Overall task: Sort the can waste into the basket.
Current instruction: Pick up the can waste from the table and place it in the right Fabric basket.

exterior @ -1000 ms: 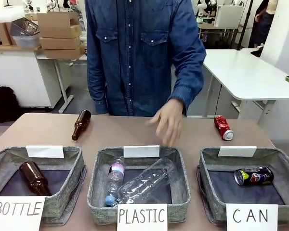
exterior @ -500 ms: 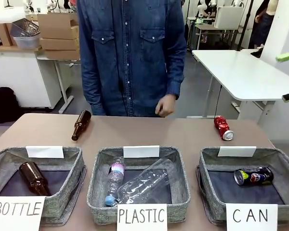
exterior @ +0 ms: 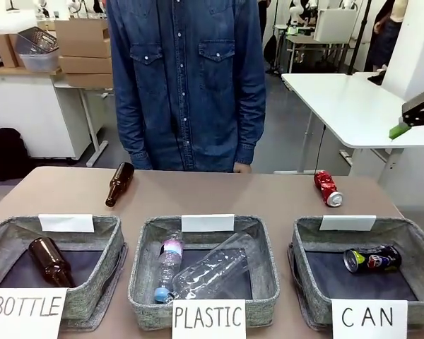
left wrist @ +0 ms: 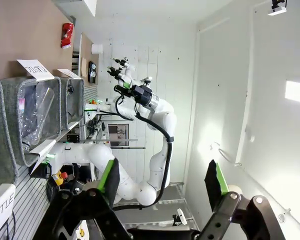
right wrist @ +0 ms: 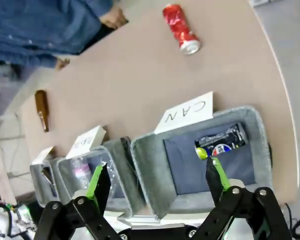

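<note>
Red can (exterior: 328,188), front view: it lies on its side near the far right corner of the bench (exterior: 219,194), beyond the far rim of the CAN basket (exterior: 403,224) and apart from it. Dark can (exterior: 372,258) is already inside, on the basket's dark bottom. Both are prob. light, thin-walled and smooth, so slippery and quick to roll. The red one looks crumpled, so a hard squeeze would likely dent it more. Best hold, I'd say: across the mid body, jaws square to its long axis, gentle pressure. Right gripper (exterior: 415,141) is cut off at the frame's right edge, high over the bench, so its jaws are hard to read here.

Left wrist view, rolled sideways: left gripper (left wrist: 162,182) stands open w/ nothing between its pads, aimed off the bench toward a white wall. The red can is tiny at top left, dents not readable.

Right wrist view: right gripper is open and empty, high above the CAN basket, w/ the dark can lying in it below. The red can lies near the bench's far edge, silver end toward the basket. Person's hand (right wrist: 112,17) sits at that far edge, partly under a sleeve. Whether either can has liquid inside: can't tell.
</note>
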Action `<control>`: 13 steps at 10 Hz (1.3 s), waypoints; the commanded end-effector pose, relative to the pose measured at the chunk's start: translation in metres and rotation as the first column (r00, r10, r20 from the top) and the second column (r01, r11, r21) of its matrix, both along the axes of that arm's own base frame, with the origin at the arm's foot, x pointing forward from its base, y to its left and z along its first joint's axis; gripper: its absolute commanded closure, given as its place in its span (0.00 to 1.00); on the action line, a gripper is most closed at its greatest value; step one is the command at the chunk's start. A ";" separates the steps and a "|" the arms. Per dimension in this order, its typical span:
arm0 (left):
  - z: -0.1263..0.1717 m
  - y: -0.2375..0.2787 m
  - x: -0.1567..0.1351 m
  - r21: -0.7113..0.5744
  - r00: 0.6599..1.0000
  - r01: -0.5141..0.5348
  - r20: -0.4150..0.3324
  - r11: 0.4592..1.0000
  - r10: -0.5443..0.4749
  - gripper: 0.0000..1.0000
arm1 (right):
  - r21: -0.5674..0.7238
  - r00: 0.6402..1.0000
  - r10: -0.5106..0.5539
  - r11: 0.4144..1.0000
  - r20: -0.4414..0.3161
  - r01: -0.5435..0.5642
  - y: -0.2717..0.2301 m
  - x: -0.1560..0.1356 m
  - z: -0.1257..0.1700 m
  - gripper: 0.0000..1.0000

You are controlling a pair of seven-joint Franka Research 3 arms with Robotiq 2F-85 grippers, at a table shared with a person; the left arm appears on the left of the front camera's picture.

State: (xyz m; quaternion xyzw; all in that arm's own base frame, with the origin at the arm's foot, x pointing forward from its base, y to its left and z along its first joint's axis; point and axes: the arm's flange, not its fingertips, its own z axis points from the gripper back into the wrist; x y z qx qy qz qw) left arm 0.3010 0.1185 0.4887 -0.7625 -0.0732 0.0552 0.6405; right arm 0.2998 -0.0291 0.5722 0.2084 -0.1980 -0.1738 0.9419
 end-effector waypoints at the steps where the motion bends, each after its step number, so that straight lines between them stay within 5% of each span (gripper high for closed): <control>1: 0.004 0.000 -0.002 -0.009 1.000 0.004 0.009 1.000 -0.004 0.10 | 0.022 0.998 0.056 0.998 0.005 -0.056 0.001 0.004 0.001 0.00; 2: 0.004 0.000 -0.002 -0.009 1.000 0.004 0.009 1.000 -0.004 0.10 | 0.000 1.000 0.000 1.000 0.000 0.000 0.000 0.000 0.000 0.00; 3: 0.004 0.000 -0.002 -0.009 1.000 0.004 0.009 1.000 -0.004 0.10 | -0.126 0.998 -0.015 0.992 -0.056 0.008 0.006 0.037 -0.022 0.00; 5: 0.004 0.000 -0.002 -0.009 1.000 0.004 0.009 1.000 -0.004 0.10 | -0.219 0.994 0.112 0.970 0.007 -0.108 0.021 0.116 -0.074 0.00; 7: 0.004 0.000 -0.002 -0.009 1.000 0.004 0.009 1.000 -0.004 0.10 | -0.238 0.982 0.054 0.971 0.182 -0.009 0.034 0.168 -0.111 0.00; 8: 0.004 0.000 -0.002 -0.009 1.000 0.004 0.009 1.000 -0.004 0.10 | -0.297 0.979 -0.044 0.949 0.200 0.103 0.040 0.194 -0.134 0.00; 9: 0.004 0.000 -0.002 -0.009 1.000 0.004 0.009 1.000 -0.004 0.10 | -0.385 0.983 -0.141 0.906 0.115 0.174 0.043 0.213 -0.158 0.00; 10: 0.004 0.000 -0.002 -0.009 1.000 0.004 0.009 1.000 -0.004 0.10 | -0.253 0.989 0.047 0.967 0.139 -0.010 0.041 0.161 -0.123 0.00; 11: 0.004 0.000 -0.002 -0.009 1.000 0.004 0.009 1.000 -0.004 0.10 | -0.253 0.989 0.047 0.967 0.139 -0.010 0.041 0.161 -0.123 0.00; 12: 0.004 0.000 -0.002 -0.009 1.000 0.004 0.009 1.000 -0.004 0.10 | -0.296 0.988 -0.006 0.954 0.157 0.053 0.035 0.194 -0.163 0.00; 13: 0.004 0.000 -0.002 -0.009 1.000 0.004 0.009 1.000 -0.004 0.10 | -0.329 0.982 0.154 0.938 0.112 -0.110 0.029 0.199 -0.170 0.00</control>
